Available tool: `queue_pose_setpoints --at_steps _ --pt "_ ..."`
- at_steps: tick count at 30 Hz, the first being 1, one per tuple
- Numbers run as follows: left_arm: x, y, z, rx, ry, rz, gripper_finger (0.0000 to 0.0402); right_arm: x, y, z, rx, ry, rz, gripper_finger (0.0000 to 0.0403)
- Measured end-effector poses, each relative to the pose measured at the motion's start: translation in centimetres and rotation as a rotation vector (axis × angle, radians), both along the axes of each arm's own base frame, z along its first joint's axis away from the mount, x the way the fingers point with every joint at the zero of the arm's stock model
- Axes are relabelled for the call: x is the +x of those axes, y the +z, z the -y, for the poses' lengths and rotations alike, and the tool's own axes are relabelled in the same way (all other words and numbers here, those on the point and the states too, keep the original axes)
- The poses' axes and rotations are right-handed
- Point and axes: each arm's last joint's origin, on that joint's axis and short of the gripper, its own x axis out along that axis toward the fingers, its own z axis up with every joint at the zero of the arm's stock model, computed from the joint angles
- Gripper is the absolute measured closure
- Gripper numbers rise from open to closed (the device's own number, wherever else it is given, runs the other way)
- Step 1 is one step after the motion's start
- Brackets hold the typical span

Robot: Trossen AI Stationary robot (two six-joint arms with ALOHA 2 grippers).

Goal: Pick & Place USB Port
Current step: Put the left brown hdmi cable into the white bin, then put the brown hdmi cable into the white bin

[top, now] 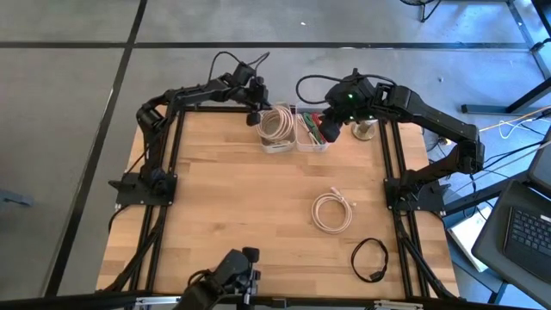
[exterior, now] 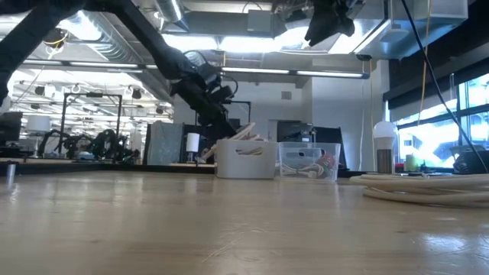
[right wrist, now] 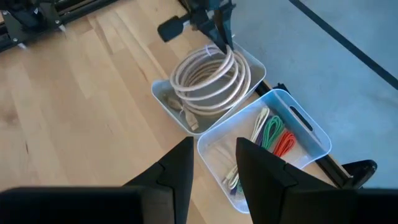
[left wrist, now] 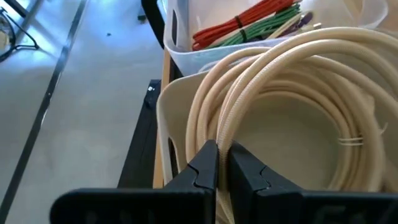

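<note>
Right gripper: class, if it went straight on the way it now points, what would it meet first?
Probably the clear bin of coloured cables; the open right gripper hangs above it, pointing down at it, though depth is uncertain.

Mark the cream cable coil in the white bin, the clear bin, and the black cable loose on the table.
cream cable coil [right wrist: 211, 78], right wrist view, on its looped strands
clear bin [right wrist: 311, 134], right wrist view, on its far rim
black cable [top: 370, 258], high view, on its loop
</note>
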Motion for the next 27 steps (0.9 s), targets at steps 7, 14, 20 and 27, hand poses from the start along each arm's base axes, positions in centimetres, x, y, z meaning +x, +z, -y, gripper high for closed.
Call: queue_pose_setpoints --at_steps 7,14,20,27 --pt "0.8 -2.0 -0.1 -0.009 -0.025 -0.028 0.0392 0.0 0.0 0.0 -0.002 0.001 0.003 0.028" --pt "1.1 -2.6 0.0 -0.017 -0.005 -0.048 0.0384 0.0 0.0 0.0 -0.003 0.001 0.003 0.028" --pt "2.1 -2.0 0.4 0.039 0.054 -0.078 0.0326 0.0 0.0 0.0 -0.001 0.0 0.004 0.028" --pt "4.1 1.3 0.4 0.131 0.027 -0.01 0.0277 0.0 0.0 0.0 0.0 -0.002 0.004 0.028"
